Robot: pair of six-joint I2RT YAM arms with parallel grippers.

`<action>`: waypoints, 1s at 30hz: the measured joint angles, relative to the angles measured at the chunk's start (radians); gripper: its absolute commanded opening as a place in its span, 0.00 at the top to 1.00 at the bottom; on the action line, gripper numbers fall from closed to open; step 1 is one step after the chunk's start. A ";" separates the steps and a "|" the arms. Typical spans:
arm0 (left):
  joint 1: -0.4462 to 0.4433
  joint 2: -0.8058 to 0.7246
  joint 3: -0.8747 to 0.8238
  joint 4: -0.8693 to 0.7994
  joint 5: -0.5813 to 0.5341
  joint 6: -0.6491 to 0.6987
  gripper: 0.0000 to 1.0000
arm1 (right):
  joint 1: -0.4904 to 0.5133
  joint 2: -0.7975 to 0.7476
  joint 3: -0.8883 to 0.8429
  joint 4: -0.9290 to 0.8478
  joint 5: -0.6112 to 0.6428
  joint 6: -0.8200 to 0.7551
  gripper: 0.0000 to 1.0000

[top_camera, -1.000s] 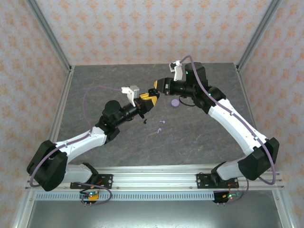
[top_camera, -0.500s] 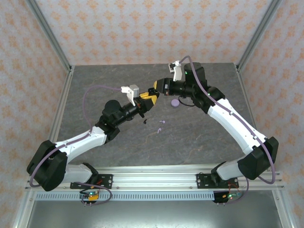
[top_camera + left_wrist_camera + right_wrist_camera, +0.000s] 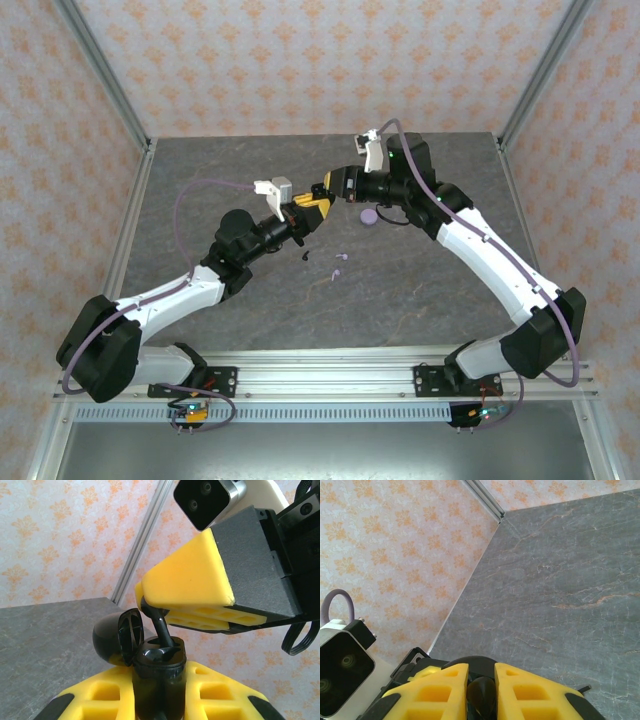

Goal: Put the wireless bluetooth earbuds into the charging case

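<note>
Our left jaws clenched on the open black case (image 3: 157,682), our right jaws pinching a black earbud (image 3: 159,627), its stem reaching into that case

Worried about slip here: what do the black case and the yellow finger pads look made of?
The black case: hard glossy plastic, judging by sharp highlights on its lid and rim. The yellow finger pads: matte, probably soft printed plastic or foam, with moulded open cells; unclear which.

No legible text, labels, numbers anywhere.
</note>
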 measured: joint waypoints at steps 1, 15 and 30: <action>0.000 0.000 0.000 0.000 -0.001 0.000 0.97 | 0.000 0.000 -0.001 0.000 0.002 0.000 0.80; 0.000 0.000 0.002 -0.024 -0.027 -0.015 0.97 | 0.009 0.000 -0.016 -0.009 0.005 -0.021 0.76; 0.000 0.000 0.008 -0.053 -0.033 0.005 0.98 | 0.013 -0.004 -0.021 -0.044 0.021 -0.043 0.50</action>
